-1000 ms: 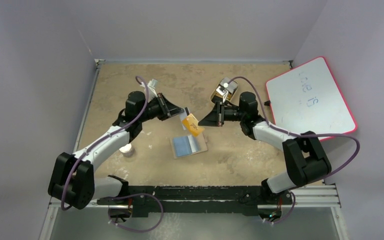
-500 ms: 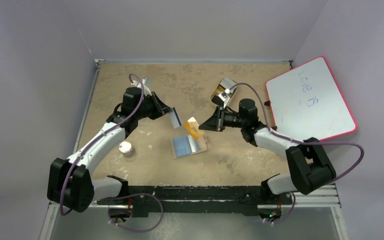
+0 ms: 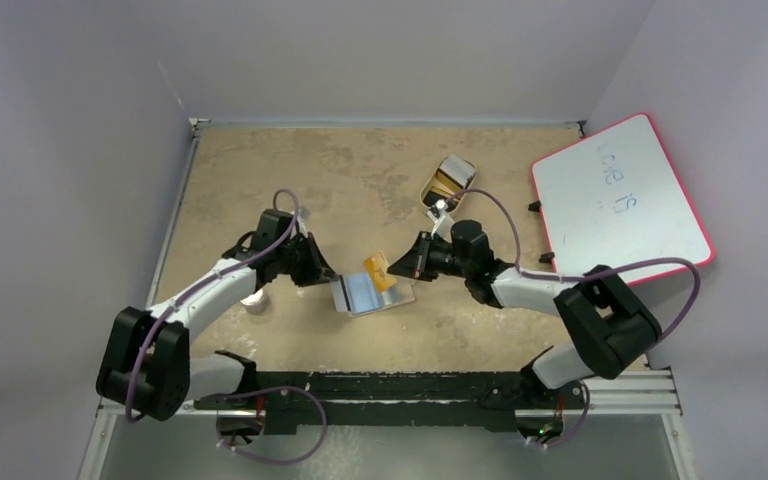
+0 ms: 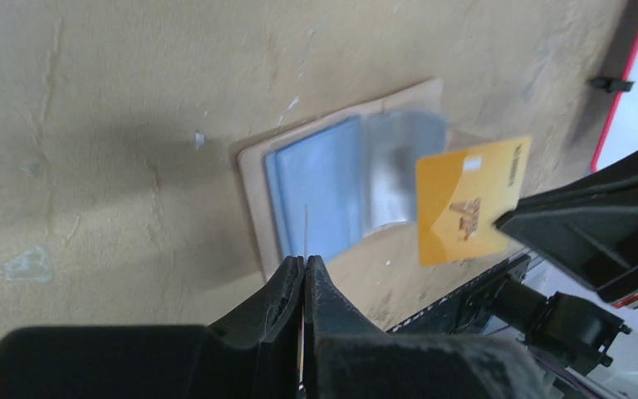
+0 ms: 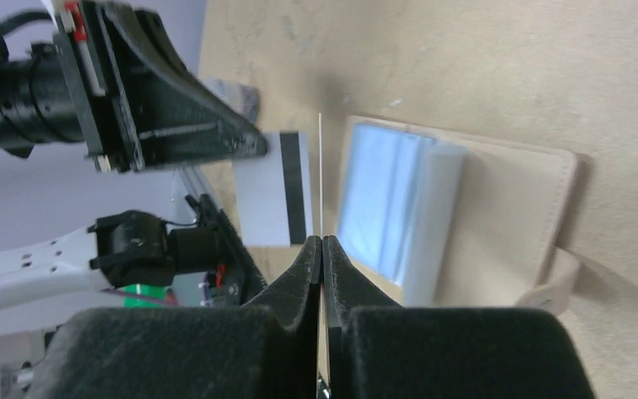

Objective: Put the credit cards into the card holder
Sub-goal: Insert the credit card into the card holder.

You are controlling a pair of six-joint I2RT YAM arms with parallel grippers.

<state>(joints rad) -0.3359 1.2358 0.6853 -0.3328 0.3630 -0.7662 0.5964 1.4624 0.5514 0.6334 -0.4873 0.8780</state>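
The tan card holder (image 3: 398, 296) lies open and flat at mid-table, with a pale blue-grey card (image 3: 365, 291) on its left panel. It also shows in the left wrist view (image 4: 253, 187) and in the right wrist view (image 5: 515, 208). My left gripper (image 3: 326, 279) is shut on a white card with a black stripe (image 3: 341, 294), held at the holder's left edge; its own camera sees that card edge-on (image 4: 306, 229). My right gripper (image 3: 403, 268) is shut on an orange card (image 3: 378, 270) just over the holder's far edge. The orange card shows face-on in the left wrist view (image 4: 469, 199).
A tan oval tray (image 3: 428, 188) with small items stands behind the right arm. A white board with a red rim (image 3: 620, 200) lies at the right. A small round silver object (image 3: 252, 298) sits under the left forearm.
Both grippers have come down to the open holder. The left one carried its striped card from behind the holder to its left edge. The right one lowered the orange card.
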